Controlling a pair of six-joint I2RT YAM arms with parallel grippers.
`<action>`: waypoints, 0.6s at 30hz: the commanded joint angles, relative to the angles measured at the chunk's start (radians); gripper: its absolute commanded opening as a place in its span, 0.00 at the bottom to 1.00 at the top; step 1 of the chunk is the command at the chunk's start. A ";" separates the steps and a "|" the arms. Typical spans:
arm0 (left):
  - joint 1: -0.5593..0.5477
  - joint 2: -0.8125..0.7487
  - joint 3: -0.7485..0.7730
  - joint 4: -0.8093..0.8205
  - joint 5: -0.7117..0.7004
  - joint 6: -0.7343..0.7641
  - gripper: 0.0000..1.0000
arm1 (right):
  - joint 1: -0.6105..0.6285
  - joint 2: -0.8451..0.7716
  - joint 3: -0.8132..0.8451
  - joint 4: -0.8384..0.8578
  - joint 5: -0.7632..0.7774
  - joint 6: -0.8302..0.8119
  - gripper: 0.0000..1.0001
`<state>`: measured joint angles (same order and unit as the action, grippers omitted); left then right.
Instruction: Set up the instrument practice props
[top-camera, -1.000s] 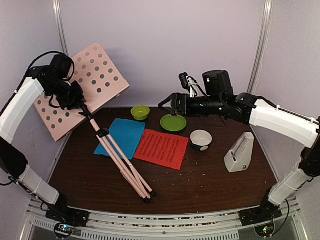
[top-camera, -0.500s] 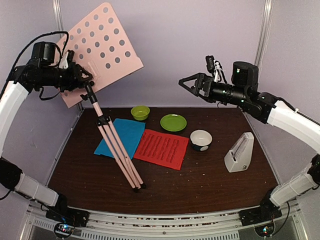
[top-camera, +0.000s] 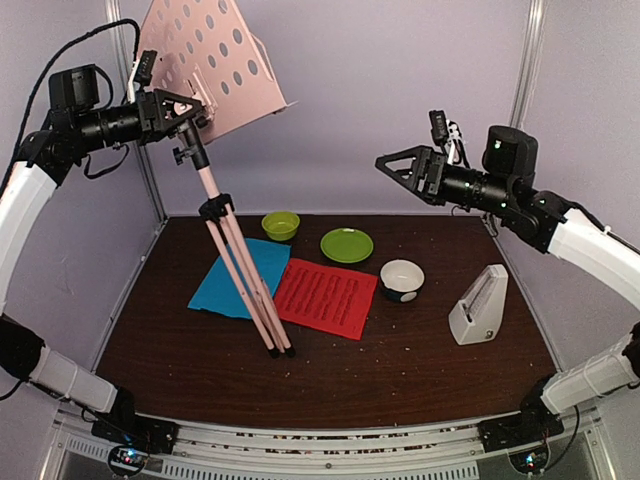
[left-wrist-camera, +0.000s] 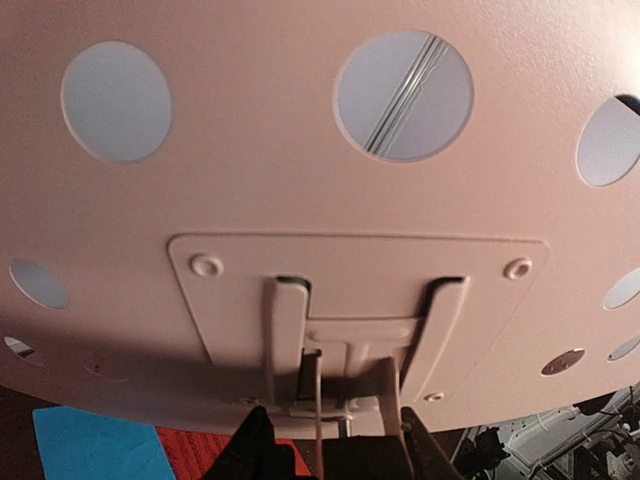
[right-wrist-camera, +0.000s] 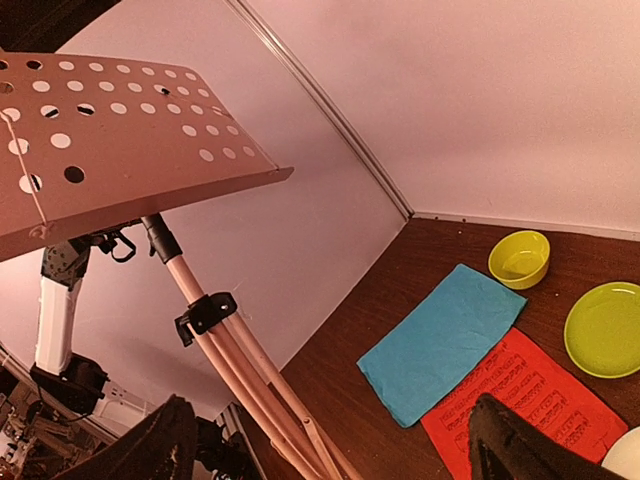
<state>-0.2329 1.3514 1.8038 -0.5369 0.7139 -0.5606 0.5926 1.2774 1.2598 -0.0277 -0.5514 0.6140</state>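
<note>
My left gripper (top-camera: 186, 120) is shut on the neck of the pale pink music stand, just under its hole-dotted desk (top-camera: 205, 55). The stand leans slightly, its tripod legs (top-camera: 250, 290) folded together with feet on the table. In the left wrist view the desk's underside (left-wrist-camera: 300, 150) fills the frame. The blue sheet (top-camera: 222, 280) and red sheet (top-camera: 325, 297) lie flat mid-table. The white-grey metronome (top-camera: 478, 307) stands at the right. My right gripper (top-camera: 392, 165) is open and empty in the air, facing the stand (right-wrist-camera: 120, 170).
A green bowl (top-camera: 281, 225) and green plate (top-camera: 347, 245) sit at the back of the brown table (top-camera: 400, 370). A white bowl with a black base (top-camera: 402, 280) stands between the red sheet and the metronome. Walls close in left, back and right.
My left arm has lifted and swung the stand from a steep lean to nearly upright, its feet sliding a little. My right gripper has risen from over the green plate and pulled back right.
</note>
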 joint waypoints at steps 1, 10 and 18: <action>-0.010 -0.066 0.088 0.420 0.104 -0.076 0.00 | 0.015 -0.030 -0.141 0.262 -0.076 0.176 0.91; -0.084 -0.030 0.086 0.526 0.139 -0.145 0.00 | 0.173 0.176 -0.139 0.678 -0.075 0.399 0.81; -0.169 -0.019 0.079 0.480 0.039 -0.112 0.00 | 0.267 0.298 -0.027 0.773 -0.035 0.453 0.77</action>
<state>-0.3744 1.3560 1.8069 -0.3008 0.8207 -0.6460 0.8173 1.5692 1.1458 0.6487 -0.6056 1.0443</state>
